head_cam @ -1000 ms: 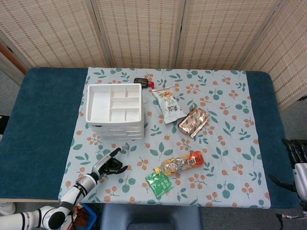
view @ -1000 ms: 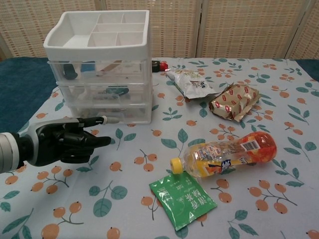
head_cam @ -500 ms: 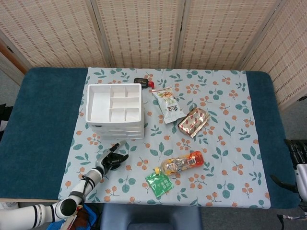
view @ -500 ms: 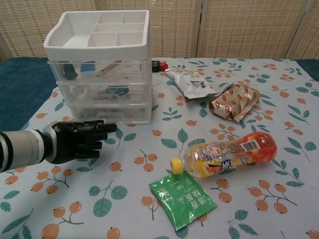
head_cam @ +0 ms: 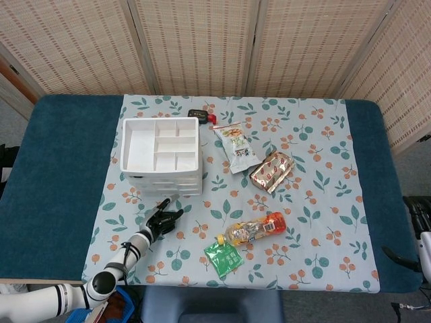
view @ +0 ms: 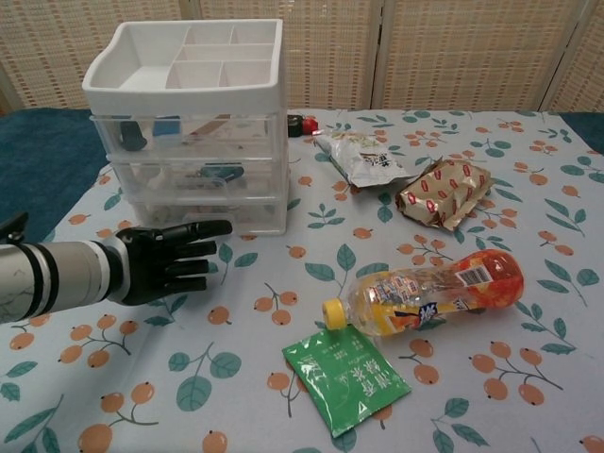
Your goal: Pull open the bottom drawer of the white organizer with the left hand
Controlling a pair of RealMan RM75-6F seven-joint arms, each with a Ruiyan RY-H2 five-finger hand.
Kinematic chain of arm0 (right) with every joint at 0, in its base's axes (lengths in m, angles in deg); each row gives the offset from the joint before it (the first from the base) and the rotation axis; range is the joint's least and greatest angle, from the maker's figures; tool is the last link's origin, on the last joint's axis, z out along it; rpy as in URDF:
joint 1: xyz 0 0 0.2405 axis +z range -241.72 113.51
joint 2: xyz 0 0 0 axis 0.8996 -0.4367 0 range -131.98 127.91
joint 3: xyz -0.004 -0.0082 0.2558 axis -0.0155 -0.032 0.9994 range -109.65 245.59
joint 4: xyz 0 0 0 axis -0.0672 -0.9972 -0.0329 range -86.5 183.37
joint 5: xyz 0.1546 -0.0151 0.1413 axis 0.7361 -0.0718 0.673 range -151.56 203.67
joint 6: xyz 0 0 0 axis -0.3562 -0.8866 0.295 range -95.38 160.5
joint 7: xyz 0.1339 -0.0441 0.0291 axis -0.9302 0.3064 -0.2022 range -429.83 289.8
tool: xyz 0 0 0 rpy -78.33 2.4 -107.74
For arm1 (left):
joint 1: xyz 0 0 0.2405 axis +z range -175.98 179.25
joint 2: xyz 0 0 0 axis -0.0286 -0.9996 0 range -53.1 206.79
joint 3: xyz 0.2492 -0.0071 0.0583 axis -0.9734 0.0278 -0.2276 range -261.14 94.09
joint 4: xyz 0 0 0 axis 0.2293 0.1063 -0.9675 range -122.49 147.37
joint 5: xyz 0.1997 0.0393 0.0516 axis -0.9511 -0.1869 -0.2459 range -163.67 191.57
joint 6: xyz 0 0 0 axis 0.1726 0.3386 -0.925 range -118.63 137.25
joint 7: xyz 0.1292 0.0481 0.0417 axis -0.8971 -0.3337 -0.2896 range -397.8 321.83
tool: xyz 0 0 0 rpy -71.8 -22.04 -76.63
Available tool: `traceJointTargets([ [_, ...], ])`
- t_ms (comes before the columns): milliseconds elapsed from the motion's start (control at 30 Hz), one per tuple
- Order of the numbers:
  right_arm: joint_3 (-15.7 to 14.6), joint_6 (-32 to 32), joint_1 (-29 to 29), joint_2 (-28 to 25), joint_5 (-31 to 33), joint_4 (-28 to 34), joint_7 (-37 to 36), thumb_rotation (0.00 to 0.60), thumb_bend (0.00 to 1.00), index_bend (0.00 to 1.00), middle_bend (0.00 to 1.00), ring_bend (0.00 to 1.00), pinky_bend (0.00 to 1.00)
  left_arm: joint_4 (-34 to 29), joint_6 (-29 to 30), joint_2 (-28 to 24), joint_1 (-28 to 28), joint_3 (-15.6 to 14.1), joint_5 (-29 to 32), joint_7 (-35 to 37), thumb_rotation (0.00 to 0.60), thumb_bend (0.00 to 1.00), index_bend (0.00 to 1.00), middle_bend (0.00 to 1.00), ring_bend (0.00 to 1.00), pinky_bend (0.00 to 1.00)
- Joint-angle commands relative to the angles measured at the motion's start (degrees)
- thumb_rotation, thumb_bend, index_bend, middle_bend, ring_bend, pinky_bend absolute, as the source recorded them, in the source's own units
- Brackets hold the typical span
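The white plastic three-drawer organizer [view: 187, 123] stands at the left of the floral tablecloth [view: 472, 377], bottom drawer [view: 209, 214] closed. The black left hand [view: 170, 261] hovers just before that drawer, fingers extended, apart, holding nothing. Right hand [head_cam: 419, 225]: finger state cannot be determined.

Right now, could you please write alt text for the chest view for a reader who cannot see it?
The robot's black left hand, fingers extended, reaches toward the bottom drawer of a white organizer on a floral tablecloth. To the right lie a bottle, a green sachet and two snack packets.
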Motion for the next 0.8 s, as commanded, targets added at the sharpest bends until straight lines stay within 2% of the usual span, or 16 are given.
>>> traceJointTargets([
  [33,0.0,-0.1,-0.1,0.0,0.1,0.0,0.0,0.600,0.08,0.00,0.10,0.04,0.13,0.4,0.3,0.7,0.3,0.5,0.2,-0.5,0.600,0.33,0.12,0.93,1.00,1.00],
  [200,0.0,-0.1,-0.2,0.1,0.1,-0.2,-0.2,0.600,0.08,0.00,0.10,0.04,0.13,1.2,-0.2,1.7,0.3,1.3,1.5,-1.3,0.600,0.33,0.12,0.93,1.00,1.00],
  [800,0.1,-0.3,-0.6,0.2,0.5,-0.7,-0.8,0.600,0.08,0.00,0.10,0.04,0.13,1.8,4.0,5.0,1.2,4.1,4.4,-5.0,0.600,0.33,0.15,0.93,1.00,1.00],
])
